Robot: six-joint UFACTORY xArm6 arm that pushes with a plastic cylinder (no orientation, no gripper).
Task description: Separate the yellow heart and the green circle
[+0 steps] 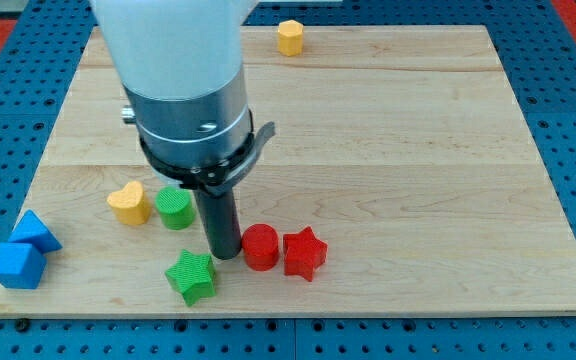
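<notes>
My tip [226, 254], the lower end of the straight dark rod, rests on the pale wooden board [398, 150]; there are no jaws on this rod, so it grips nothing. The yellow heart-shaped block [129, 203] lies at the view's left, and the green circle block [175, 208] stands just beside it on its right, very close or touching; I cannot tell which. My tip is to the lower right of the green circle block; the red circle block [260, 246] is just beside the tip on the right, with the red star block [304, 253] close beside it. The green star block [191, 276] lies below-left of the tip; a yellow hexagon block [289, 37] sits at the board's top edge; two blue blocks [23, 252] sit at the lower left corner.
</notes>
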